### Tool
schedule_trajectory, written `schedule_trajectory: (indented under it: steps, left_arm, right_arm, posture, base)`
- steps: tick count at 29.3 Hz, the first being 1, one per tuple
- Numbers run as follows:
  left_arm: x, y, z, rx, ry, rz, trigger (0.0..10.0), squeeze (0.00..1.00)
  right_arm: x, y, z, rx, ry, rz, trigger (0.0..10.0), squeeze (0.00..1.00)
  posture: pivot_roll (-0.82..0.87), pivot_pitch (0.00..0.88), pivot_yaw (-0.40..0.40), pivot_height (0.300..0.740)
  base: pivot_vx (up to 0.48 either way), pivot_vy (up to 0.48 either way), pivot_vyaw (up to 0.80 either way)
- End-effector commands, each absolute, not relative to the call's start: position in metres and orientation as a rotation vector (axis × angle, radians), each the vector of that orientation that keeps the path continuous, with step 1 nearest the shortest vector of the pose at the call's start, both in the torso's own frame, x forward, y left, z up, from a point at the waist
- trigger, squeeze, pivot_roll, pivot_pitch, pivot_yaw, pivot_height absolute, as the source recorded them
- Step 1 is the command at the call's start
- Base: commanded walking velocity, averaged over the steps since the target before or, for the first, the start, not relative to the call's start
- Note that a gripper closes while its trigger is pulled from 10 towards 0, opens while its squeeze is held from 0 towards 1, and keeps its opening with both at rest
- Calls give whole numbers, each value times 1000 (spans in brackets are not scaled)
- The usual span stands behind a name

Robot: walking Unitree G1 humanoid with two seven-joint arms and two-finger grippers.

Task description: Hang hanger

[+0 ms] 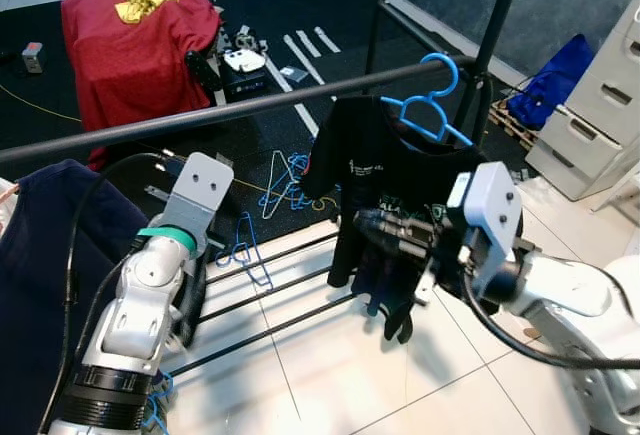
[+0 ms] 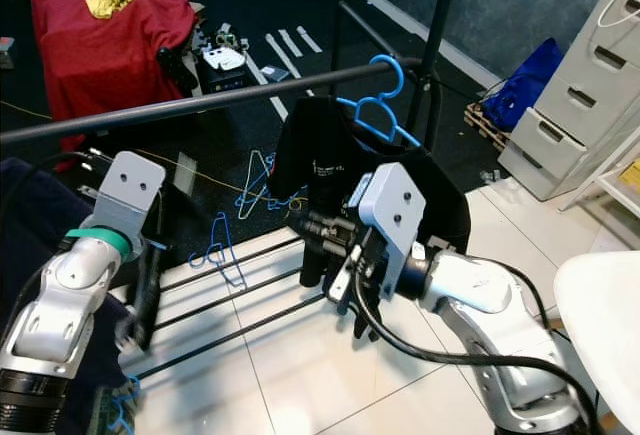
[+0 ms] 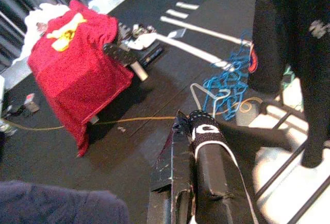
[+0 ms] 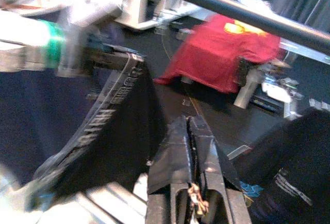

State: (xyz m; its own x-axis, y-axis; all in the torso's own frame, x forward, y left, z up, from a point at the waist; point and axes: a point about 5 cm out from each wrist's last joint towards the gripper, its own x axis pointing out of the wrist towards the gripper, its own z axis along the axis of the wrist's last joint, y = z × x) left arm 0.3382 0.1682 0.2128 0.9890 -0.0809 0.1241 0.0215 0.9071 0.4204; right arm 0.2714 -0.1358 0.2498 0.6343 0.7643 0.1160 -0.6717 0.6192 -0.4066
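My right gripper (image 4: 192, 131), fingers closed and empty, reaches frame-centre beside one blue hanger (image 1: 428, 105) on the rail (image 1: 230, 107); my left gripper (image 3: 193, 131) is closed too.

My two arms are silver, jointed tubes. The left arm (image 1: 135, 310) wears a teal band under a grey plate with two screw holes. Black cables loop off the right arm (image 2: 470, 290). Black tape wraps both grippers' fingers (image 3: 198, 154).
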Motion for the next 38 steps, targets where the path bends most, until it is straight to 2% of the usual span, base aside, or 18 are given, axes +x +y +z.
schedule_trajectory:
  steps: [1,4,5,6,8,12,13,14,15,17,18,19,20,22,23,32,36,38]
  left_arm:
    - [337,167,220,435,-179,-60,0,0]
    - [337,163,229,407,-222,-76,0,0]
    - [333,153,242,357,-287,-176,0,0]
    - [333,153,242,357,-287,-176,0,0]
    - [312,127,263,216,-386,-474,0,0]
    - [312,127,263,216,-386,-474,0,0]
    - [304,118,269,170,-410,-576,0,0]
    - [304,118,269,170,-410,-576,0,0]
    - [294,107,274,107,-425,-693,0,0]
    - [294,107,274,107,-425,-693,0,0]
    - [283,95,279,64,-439,-808,0,0]
    - [283,95,279,64,-439,-808,0,0]
    - [278,87,281,46,-448,-879,0,0]
    - [278,87,281,46,-448,-879,0,0]
    - [276,82,283,38,-453,-919,0,0]
    - [278,77,284,24,-458,-939,0,0]
    - [275,79,284,15,-456,-960,0,0]
    - [273,80,283,12,-444,-976,0,0]
  right_arm:
    - [270,-136,246,-356,-291,835,10000,0]
    - [278,-138,239,-352,-302,734,10000,0]
    - [282,-142,232,-358,-298,675,10000,0]
    - [282,-142,232,-358,-298,675,10000,0]
    - [279,-146,228,-319,-258,729,10000,0]
    - [279,-146,228,-319,-258,729,10000,0]
    - [276,-146,228,-302,-248,763,10000,0]
    - [276,-146,228,-302,-248,763,10000,0]
    - [275,-145,232,-271,-250,800,10000,0]
    - [275,-145,232,-271,-250,800,10000,0]
    - [278,-143,237,-254,-268,819,10000,0]
    - [278,-143,237,-254,-268,819,10000,0]
    - [281,-140,241,-256,-295,824,10000,937]
    - [281,-140,241,-256,-295,824,10000,937]
    - [285,-138,246,-265,-322,825,10000,1000]
    - [288,-135,259,-289,-376,856,10000,1000]
    - [283,-130,260,-253,-354,954,10000,1000]
    - [275,-127,258,-221,-303,1069,10000,1000]
  posture:
    - [-184,158,104,740]
    - [-182,157,108,740]
    - [-183,157,111,740]
    - [-183,157,111,740]
    - [-187,156,107,740]
    - [-187,156,107,740]
    - [-187,156,107,740]
    - [-187,156,107,740]
    - [-190,153,101,740]
    - [-190,153,101,740]
    - [-188,149,98,740]
    - [-188,149,98,740]
    - [-188,147,98,740]
    - [-188,147,98,740]
    - [-193,144,100,740]
    - [-198,143,101,740]
    - [-195,142,99,740]
    - [-196,139,94,740]
  base:
    - [0,0,0]
    - [0,0,0]
    - [0,0,0]
    - [0,0,0]
    - [0,0,0]
    - [0,0,0]
    - [0,0,0]
    - [0,0,0]
    - [0,0,0]
    - [0,0,0]
    - [0,0,0]
    - [0,0,0]
    - [0,0,0]
    - [0,0,0]
    - [0,0,0]
    - [0,0,0]
    - [0,0,0]
    - [0,0,0]
